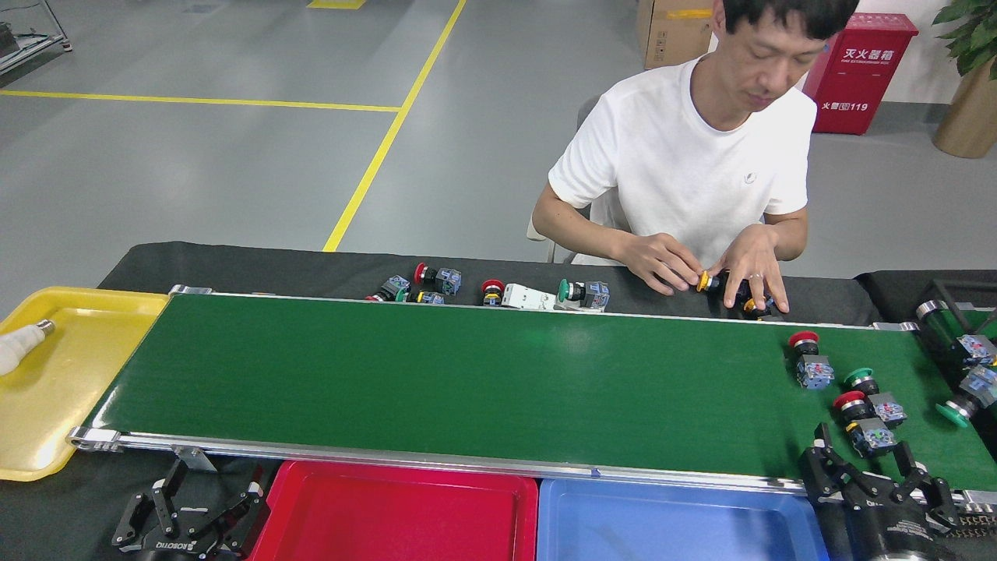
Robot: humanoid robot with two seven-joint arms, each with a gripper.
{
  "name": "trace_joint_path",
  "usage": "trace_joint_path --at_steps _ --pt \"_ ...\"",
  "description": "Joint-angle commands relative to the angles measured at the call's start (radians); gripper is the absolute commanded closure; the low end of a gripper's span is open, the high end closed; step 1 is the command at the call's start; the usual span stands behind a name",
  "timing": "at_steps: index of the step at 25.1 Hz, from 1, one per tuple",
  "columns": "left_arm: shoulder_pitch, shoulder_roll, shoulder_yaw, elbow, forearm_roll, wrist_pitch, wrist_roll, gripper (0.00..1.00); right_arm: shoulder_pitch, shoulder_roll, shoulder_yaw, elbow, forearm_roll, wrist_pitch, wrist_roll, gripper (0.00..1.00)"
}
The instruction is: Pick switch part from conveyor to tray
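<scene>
Three switch parts ride the right end of the dark-green conveyor (467, 382): one with a red cap (808, 360), one with a green cap (874, 393), and another red-capped one (863, 423) nearest me. My right gripper (864, 463) stands open at the belt's near rail, just below that nearest switch part and not touching it. My left gripper (209, 483) is open low at the left, beside the red tray (393, 514), which holds nothing.
A person sits behind the belt, both hands (705, 273) on switch parts on the black cloth. More switch parts (498, 292) lie along the far rail and on the second belt (970, 374). A yellow tray (62, 382) holds a bulb; a blue tray (670, 526) adjoins the red one.
</scene>
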Motion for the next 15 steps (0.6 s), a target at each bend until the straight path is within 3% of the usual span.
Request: trace_joint_path --at_steps 1,5,15 --pt "-0.014 0.012 -0.009 -0.008 -0.002 -0.001 0.003 0.0 -0.024 -0.021 0.005 0.006 -0.013 0.001 0.038 0.01" --pt "-0.016 0.012 -0.024 -0.007 -0.002 -0.001 0.003 0.0 -0.086 -0.033 0.011 0.065 -0.062 0.003 0.045 0.01" --pt "-0.083 0.012 -0.064 0.031 -0.003 0.0 0.003 0.0 -0.162 -0.038 0.019 0.158 -0.067 0.006 0.056 0.03"
